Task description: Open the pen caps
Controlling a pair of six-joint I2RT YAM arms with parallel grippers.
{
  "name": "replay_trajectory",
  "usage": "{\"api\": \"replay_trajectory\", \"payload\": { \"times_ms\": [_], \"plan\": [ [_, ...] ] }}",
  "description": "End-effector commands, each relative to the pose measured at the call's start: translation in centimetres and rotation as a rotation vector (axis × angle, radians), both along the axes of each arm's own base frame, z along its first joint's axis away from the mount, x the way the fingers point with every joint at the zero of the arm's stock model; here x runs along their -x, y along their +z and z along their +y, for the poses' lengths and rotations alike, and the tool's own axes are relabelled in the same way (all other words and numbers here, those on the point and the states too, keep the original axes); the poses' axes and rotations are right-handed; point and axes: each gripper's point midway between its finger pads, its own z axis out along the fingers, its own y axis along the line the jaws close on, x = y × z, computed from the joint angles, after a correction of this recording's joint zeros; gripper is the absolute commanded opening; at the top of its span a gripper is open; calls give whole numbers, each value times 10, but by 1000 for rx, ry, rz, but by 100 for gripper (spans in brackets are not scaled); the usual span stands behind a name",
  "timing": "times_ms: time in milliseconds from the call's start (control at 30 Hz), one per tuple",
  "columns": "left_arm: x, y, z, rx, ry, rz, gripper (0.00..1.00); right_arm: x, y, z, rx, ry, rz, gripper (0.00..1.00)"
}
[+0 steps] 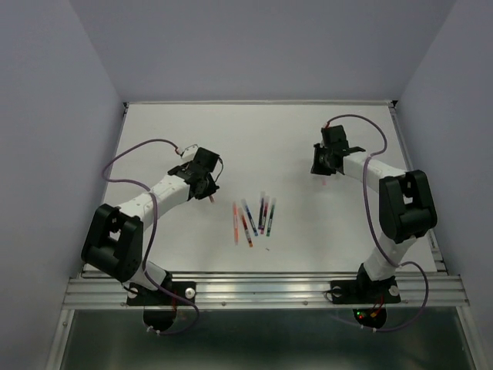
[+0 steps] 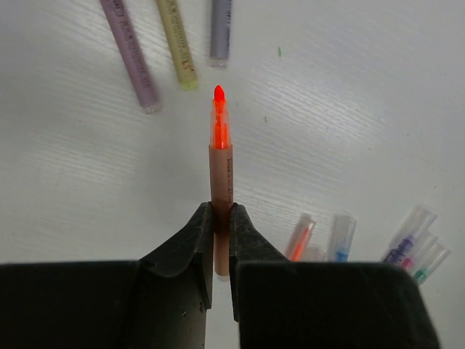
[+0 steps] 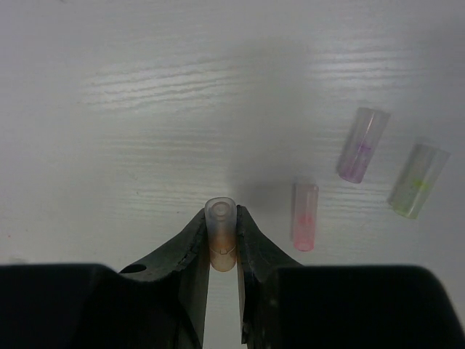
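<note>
My left gripper (image 2: 221, 218) is shut on an orange pen (image 2: 221, 156) with its bright tip bare, held above the table; it shows at the left in the top view (image 1: 206, 187). My right gripper (image 3: 221, 225) is shut on a pale orange-tinted pen cap (image 3: 221, 229), over the right part of the table in the top view (image 1: 323, 166). Three loose caps lie beside it: pink (image 3: 305, 216), purple (image 3: 361, 145), yellow-green (image 3: 417, 179). Several capped pens (image 1: 254, 217) lie in a row at the table's middle.
Three uncapped pens, purple (image 2: 131, 54), yellow (image 2: 176, 43) and grey (image 2: 221, 30), lie ahead of the left gripper. Capped pen ends (image 2: 341, 236) lie to its right. The white table (image 1: 154, 146) ends at side walls and a metal rail (image 1: 262, 289) in front.
</note>
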Motion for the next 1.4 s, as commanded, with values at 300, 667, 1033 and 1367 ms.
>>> {"api": "replay_trajectory", "payload": {
  "times_ms": [300, 667, 1033, 1367],
  "plan": [
    [-12, 2, 58, -54, 188, 20, 0, -7, -19, -9, 175, -31, 64, 23],
    [-15, -4, 91, -67, 287, 26, 0, -7, -12, -7, 178, -37, 49, 34],
    [-18, -34, 99, -44, 313, 97, 0, -28, 69, -14, 162, -115, -155, 49],
    [-28, -51, 96, -40, 309, 132, 2, -15, 120, 8, 6, -25, -307, 89]
  ]
}}
